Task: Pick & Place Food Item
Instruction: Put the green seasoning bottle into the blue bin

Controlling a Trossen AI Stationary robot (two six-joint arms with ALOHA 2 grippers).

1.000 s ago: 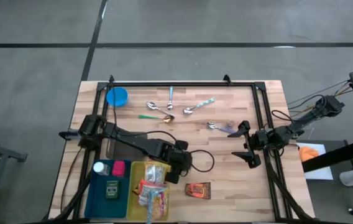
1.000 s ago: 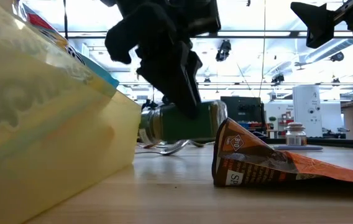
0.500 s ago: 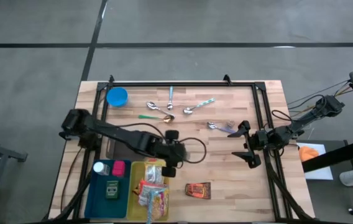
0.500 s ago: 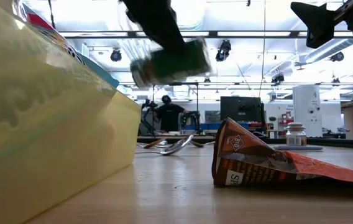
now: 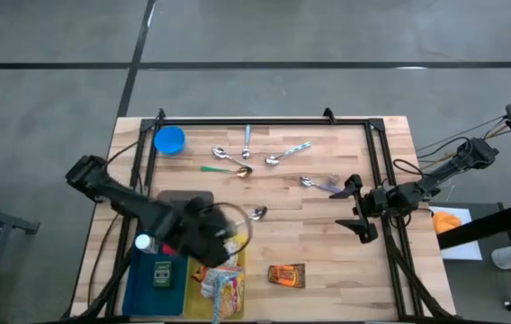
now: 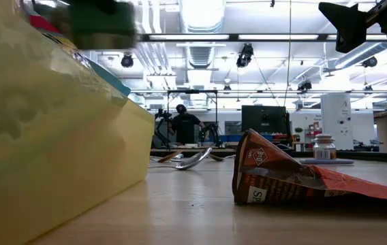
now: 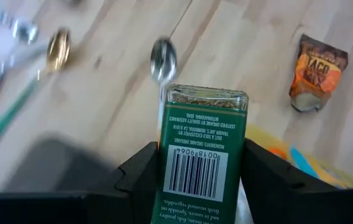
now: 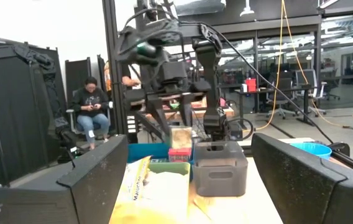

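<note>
A green spice jar (image 7: 204, 149) with a barcode label sits between the fingers of my left gripper (image 7: 204, 186), which is shut on it. In the high view my left gripper (image 5: 210, 238) hangs over the near left of the table, above the yellow bin (image 5: 203, 301). The low view shows the jar (image 6: 101, 19) only as a green blur, high above the bin (image 6: 50, 143). My right gripper (image 5: 356, 214) stands open at the table's right side, holding nothing. My left gripper pinches the jar's labelled body (image 7: 164, 168) between its two fingers, one on each side. The fingers slant downward and lie along the jar, whose herb-filled end (image 7: 206, 97) points away past the fingertips. The jar is lifted clear of the table.
An orange snack packet (image 5: 287, 274) lies near the front edge, right of the bins. A blue bin (image 5: 138, 288) with small items adjoins the yellow one. Several spoons (image 5: 246, 160) and a blue bowl (image 5: 170, 139) lie toward the far edge; one spoon (image 5: 257, 213) lies mid-table.
My left gripper has risen and swung toward the table's left edge, rolling at the wrist, and stayed shut on the jar. The jar, which was down at table level right of the yellow bin, is now lifted clear and high over the bin.
</note>
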